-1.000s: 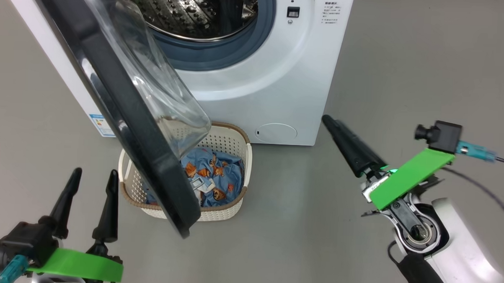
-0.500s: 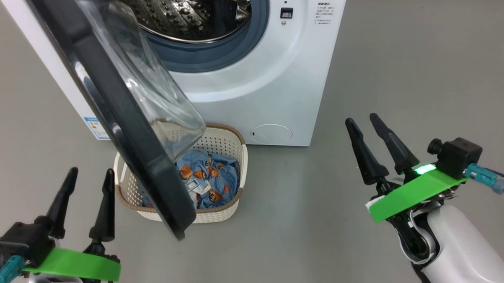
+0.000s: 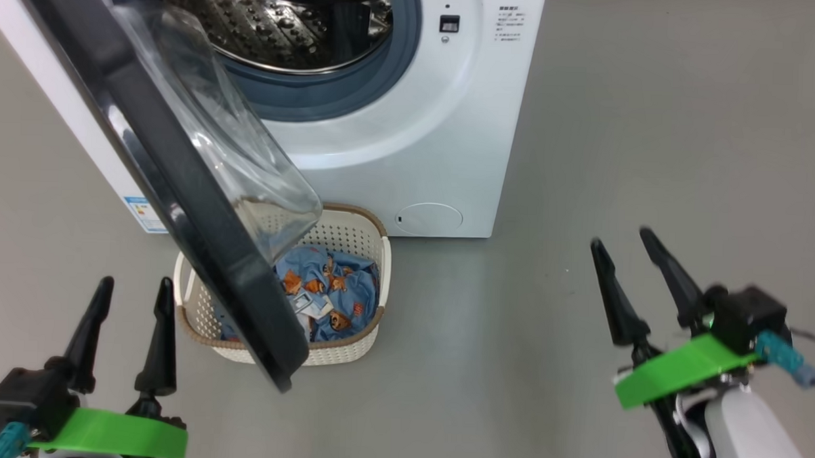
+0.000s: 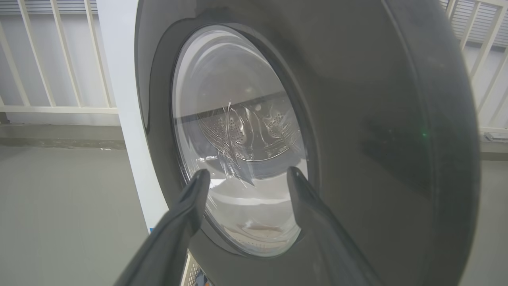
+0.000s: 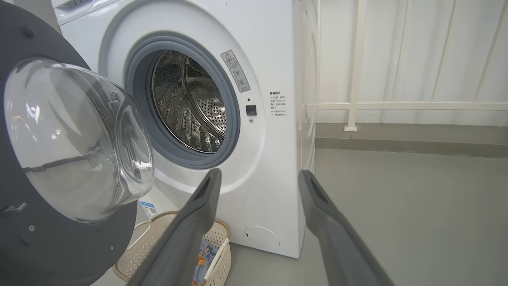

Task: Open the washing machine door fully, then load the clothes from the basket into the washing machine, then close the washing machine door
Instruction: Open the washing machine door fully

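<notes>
The white washing machine (image 3: 410, 154) (image 5: 274, 71) stands ahead, its steel drum (image 3: 279, 14) (image 5: 186, 107) exposed. Its black-rimmed door (image 3: 165, 173) (image 4: 377, 131) (image 5: 43, 238) hangs partly open, swung out over the cream basket (image 3: 350, 227) (image 5: 220, 246). Blue bear-print clothes (image 3: 331, 291) (image 5: 202, 258) lie in the basket, partly hidden by the door. My left gripper (image 3: 134, 287) (image 4: 246, 174) is open at the lower left, on the door's outer side, facing its glass window. My right gripper (image 3: 620, 240) (image 5: 258, 174) is open and empty over the floor right of the machine.
Bare grey floor (image 3: 655, 129) spreads to the right of the machine and in front of the basket. A white railing (image 5: 397, 105) (image 4: 47, 107) runs along the wall behind. A blue label sticker (image 3: 140, 213) is at the machine's lower left corner.
My right gripper has pulled back from near the machine's lower right corner and rolled about its length, its fingers still open. The camera has shifted slightly. The door and left gripper look unchanged.
</notes>
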You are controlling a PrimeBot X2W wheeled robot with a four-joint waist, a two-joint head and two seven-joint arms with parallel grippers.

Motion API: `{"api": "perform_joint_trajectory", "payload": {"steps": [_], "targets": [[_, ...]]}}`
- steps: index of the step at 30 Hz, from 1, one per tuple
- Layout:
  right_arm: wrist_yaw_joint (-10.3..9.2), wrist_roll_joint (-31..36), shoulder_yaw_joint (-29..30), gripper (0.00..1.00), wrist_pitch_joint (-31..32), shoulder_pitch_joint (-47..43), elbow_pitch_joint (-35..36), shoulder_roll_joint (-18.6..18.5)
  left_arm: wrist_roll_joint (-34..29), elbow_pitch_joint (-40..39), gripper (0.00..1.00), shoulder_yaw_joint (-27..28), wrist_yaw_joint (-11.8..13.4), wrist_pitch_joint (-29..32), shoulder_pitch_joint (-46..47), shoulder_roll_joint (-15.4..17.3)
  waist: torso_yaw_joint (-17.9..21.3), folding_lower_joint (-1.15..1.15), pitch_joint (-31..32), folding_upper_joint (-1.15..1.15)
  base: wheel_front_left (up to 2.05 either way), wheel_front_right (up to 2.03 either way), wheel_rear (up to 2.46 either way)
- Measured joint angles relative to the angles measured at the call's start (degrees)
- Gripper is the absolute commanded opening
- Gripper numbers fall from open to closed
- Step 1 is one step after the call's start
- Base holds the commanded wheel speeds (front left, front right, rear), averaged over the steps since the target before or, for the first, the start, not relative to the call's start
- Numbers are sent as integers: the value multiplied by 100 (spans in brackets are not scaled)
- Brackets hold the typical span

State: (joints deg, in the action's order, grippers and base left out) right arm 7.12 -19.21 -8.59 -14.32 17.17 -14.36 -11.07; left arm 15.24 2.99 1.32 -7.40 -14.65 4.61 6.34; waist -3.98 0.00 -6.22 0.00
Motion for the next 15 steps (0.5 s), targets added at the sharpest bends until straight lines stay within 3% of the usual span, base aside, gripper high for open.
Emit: {"api": "perform_joint_trajectory", "payload": {"steps": [15], "targets": [[1, 787, 754, 100, 0, -1143, 448, 521, -42, -49, 100, 175, 0, 0, -291, -120, 117, 0, 168, 0, 0, 0, 0]]}}
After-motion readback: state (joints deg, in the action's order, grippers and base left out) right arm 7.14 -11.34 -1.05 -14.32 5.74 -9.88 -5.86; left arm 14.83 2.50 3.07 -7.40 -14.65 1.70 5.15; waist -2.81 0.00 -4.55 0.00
